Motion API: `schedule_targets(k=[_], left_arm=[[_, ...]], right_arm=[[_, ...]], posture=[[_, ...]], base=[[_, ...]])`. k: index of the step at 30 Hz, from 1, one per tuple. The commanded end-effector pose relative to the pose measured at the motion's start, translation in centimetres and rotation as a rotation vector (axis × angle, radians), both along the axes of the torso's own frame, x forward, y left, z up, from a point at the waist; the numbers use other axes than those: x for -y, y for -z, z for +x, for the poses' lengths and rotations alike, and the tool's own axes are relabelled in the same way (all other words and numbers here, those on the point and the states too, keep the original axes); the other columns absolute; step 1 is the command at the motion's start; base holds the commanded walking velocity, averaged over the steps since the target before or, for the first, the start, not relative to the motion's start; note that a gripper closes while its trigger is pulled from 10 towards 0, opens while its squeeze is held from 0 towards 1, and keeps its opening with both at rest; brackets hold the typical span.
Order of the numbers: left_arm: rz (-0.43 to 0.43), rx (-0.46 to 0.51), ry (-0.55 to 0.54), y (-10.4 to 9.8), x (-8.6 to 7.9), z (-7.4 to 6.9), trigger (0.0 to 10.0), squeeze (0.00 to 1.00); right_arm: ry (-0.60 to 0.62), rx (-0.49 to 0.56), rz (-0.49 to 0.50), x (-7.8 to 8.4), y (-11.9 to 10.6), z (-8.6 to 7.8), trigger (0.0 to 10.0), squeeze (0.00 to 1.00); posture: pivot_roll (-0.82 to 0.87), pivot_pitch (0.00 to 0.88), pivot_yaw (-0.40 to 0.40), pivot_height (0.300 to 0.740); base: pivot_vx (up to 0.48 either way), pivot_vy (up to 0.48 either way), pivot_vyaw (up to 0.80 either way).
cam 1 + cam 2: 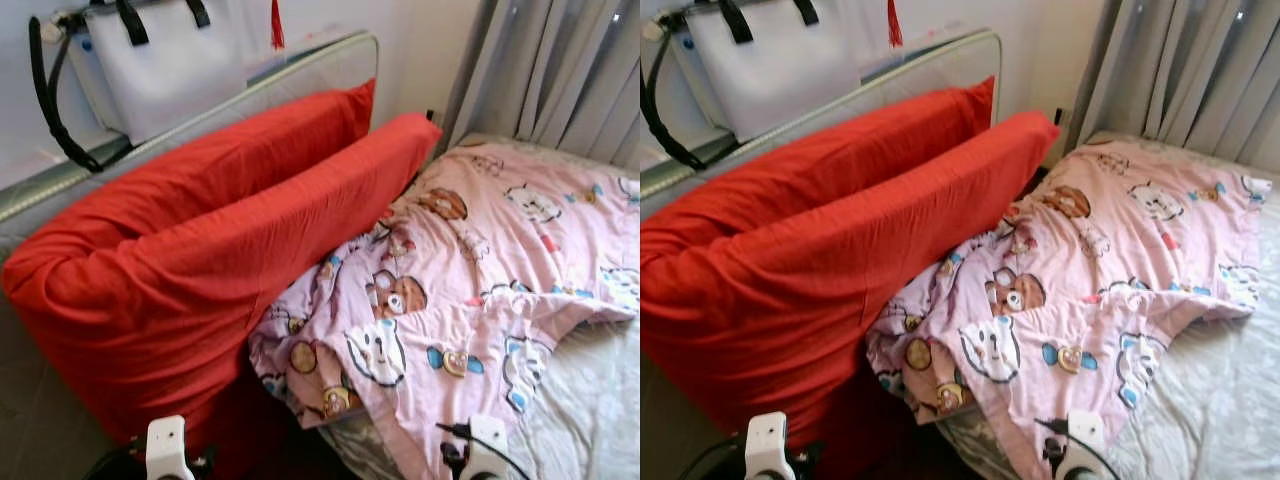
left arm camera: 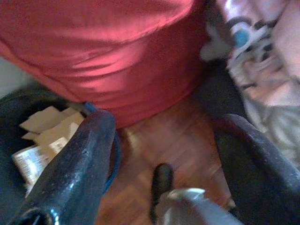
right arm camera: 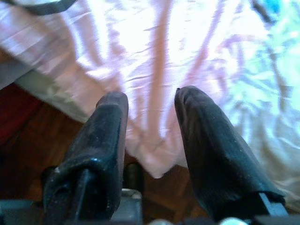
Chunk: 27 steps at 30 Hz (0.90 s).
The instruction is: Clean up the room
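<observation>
One long red pillow (image 1: 200,250), folded double, leans against the headboard at the left of the bed. A pink blanket (image 1: 480,280) printed with cartoon animals lies crumpled across the mattress, and its corner hangs over the near edge. My left gripper (image 2: 164,124) is low by the bed's side, open wide, pointing at the red pillow (image 2: 103,42) over the wooden floor (image 2: 173,140). My right gripper (image 3: 152,96) is open just above the blanket's hanging edge (image 3: 154,154), with nothing between its fingers (image 3: 108,136).
A white bag (image 1: 160,60) with black straps hangs above the headboard rail (image 1: 300,62). Grey curtains (image 1: 560,70) close off the back right. Pale bedsheet (image 1: 600,400) shows at the right. A dark bin (image 2: 18,122) with cardboard scraps (image 2: 47,131) stands beside the left gripper.
</observation>
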<state>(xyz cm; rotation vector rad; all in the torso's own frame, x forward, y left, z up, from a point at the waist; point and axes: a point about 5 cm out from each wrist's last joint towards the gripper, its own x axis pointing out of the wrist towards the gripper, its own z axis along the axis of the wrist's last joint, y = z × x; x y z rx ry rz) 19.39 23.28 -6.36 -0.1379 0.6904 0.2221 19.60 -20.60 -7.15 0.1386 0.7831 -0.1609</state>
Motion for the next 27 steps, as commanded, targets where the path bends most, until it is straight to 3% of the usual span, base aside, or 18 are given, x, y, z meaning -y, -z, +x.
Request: schedule_targets(k=[1,2,5,6,10,18,27], left_arm=[[-0.031,0.096,-0.061,-0.7,-0.5,0.4,10.0,0.0],[-0.031,0.096,-0.061,-0.7,-0.5,0.4,10.0,0.0],[-0.005,0.293,-0.046,-2.9,-0.2,2.8,10.0,0.0],[-0.005,0.293,-0.046,-2.9,-0.2,2.8,10.0,0.0],[0.036,0.484,-0.012,-5.7,0.6,4.6,10.0,0.0],[0.083,0.601,0.078,-7.9,1.9,4.7,10.0,0.0],[0.099,0.647,0.103,-9.9,2.3,4.0,10.0,0.0]], right_arm=[[0.022,0.125,-0.018,1.0,-1.6,2.0,10.0,0.0],[0.022,0.125,-0.018,1.0,-1.6,2.0,10.0,0.0],[-0.027,0.228,-0.032,0.9,-2.8,3.3,10.0,0.0],[-0.027,0.228,-0.032,0.9,-2.8,3.3,10.0,0.0],[-0.031,0.33,-0.035,0.4,-3.7,3.9,10.0,0.0],[-0.033,0.423,-0.017,-0.8,-4.4,4.2,10.0,0.0],[-0.09,0.523,-0.008,-2.0,-5.7,5.3,10.0,0.0]], posture=[[0.01,0.0,-0.035,0.74],[0.01,0.0,-0.035,0.74],[0.02,0.0,-0.048,0.74],[0.02,0.0,-0.048,0.74],[0.02,0.0,-0.045,0.74],[0.01,0.0,-0.032,0.74],[0.01,0.0,-0.005,0.74]], base=[[0.0,0.0,0.0],[0.0,0.0,0.0],[0.0,0.0,0.0],[0.0,0.0,0.0],[0.0,0.0,0.0],[0.0,0.0,0.0],[0.0,0.0,0.0]])
